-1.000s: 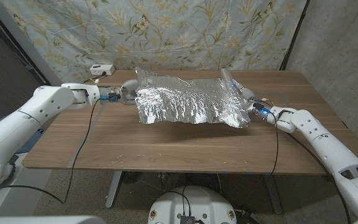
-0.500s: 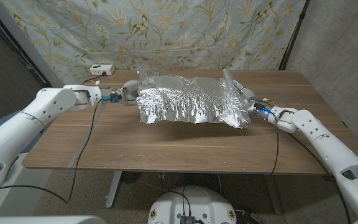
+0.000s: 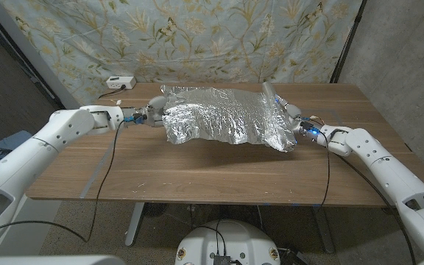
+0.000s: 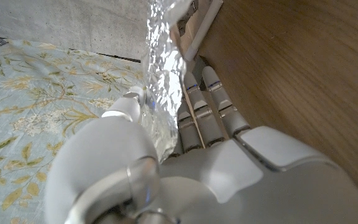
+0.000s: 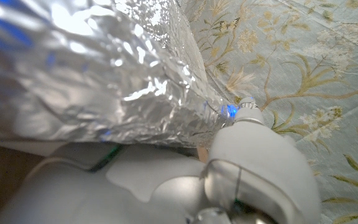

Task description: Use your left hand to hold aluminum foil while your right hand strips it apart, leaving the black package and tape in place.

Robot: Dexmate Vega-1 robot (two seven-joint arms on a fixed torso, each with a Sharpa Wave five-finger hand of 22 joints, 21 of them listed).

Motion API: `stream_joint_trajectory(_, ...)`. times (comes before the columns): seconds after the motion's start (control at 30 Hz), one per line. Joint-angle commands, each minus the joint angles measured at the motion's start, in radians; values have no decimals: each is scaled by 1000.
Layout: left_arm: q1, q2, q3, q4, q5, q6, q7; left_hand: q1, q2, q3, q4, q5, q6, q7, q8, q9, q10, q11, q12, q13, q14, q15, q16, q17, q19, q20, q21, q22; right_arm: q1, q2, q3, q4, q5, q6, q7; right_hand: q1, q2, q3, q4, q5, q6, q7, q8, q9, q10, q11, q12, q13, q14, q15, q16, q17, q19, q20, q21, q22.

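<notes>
1. A crinkled sheet of aluminum foil (image 3: 223, 116) is seen stretched above the far half of the wooden table (image 3: 197, 169), its shadow cast on the wood beneath.
2. The left edge of the foil is at the left hand (image 3: 153, 112), which is held at the end of an arm reaching in from the left side.
3. In the left wrist view, the foil (image 4: 165, 68) is shown between the thumb and the fingers (image 4: 199, 115) of the left hand (image 4: 185, 168), with the table surface beside them.
4. The right end of the foil, wound on a roll, is held by the right hand (image 3: 294, 121) near the table's right side.
5. In the right wrist view, the foil (image 5: 92, 68) is seen lying over the right hand (image 5: 166, 180), with the thumb pressed against its crumpled edge.
6. A white power strip (image 3: 120, 81) is seen on the table's far left corner, just behind the left hand.
7. A floral cloth (image 3: 197, 37) is hung behind the table.
</notes>
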Motion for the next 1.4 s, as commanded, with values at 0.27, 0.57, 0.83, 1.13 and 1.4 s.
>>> stream_joint_trajectory(0.27, 43, -83, -38, 60, -101, -10, -16, -51, -11, -43, -2, 0, -140, 4, -12, -32, -228, 51, -78, -43, -318, 80, -34, -29, -202, 44, -100, -4, 44, 23, -32, 40, -37, -6, 22, 3, 11, -7, -3, -5, 10, 57, 3, -1, 8, -4, -4, 2, 4, -5, -4, 3, -5, -3, -1, 3)
stream_joint_trajectory(0.57, 68, -81, -56, 48, -116, -18, -12, -51, -9, -45, -6, 2, -154, 9, -8, -38, -240, 70, -73, -51, -328, 106, -26, -34, -196, 60, -102, -4, 64, 34, -45, 59, -54, -9, 34, -3, 1, -16, -2, -6, -1, 58, -2, -3, 4, 1, -11, -5, -7, 3, -9, 1, -15, 4, -5, 3)
stream_joint_trajectory(0.83, 106, -74, -83, 21, -141, -24, 17, -48, -6, -41, -9, 4, -155, 11, -4, -42, -240, 72, -68, -56, -317, 115, -18, -38, -182, 66, -100, -4, 85, 39, -60, 80, -70, -20, 47, -17, -9, -27, 3, -7, -11, 59, -6, -5, -3, 6, -23, -15, -15, 12, -12, -1, -20, 12, -6, 3)
stream_joint_trajectory(1.13, 130, -65, -104, 12, -165, -23, 26, -57, -8, -46, -7, 5, -200, 9, -11, -50, -280, 93, -73, -67, -353, 139, -24, -41, -193, 85, -111, -5, 154, 70, -92, 169, -111, -23, 87, -31, -13, -37, 11, -5, -16, 59, -7, -7, -8, 10, -33, -24, -21, 15, -13, -1, -24, 17, -7, 3)
stream_joint_trajectory(1.4, 183, -21, -147, -28, -191, -17, 50, -60, -4, -46, -6, 6, -210, 14, -9, -54, -290, 103, -71, -72, -361, 147, -22, -42, -198, 89, -116, -4, 214, 101, -113, 242, -151, -22, 122, -32, -9, -38, 13, -2, -17, 58, -6, -8, -5, 9, -37, -30, -22, 14, -11, -1, -26, 17, -7, 3)
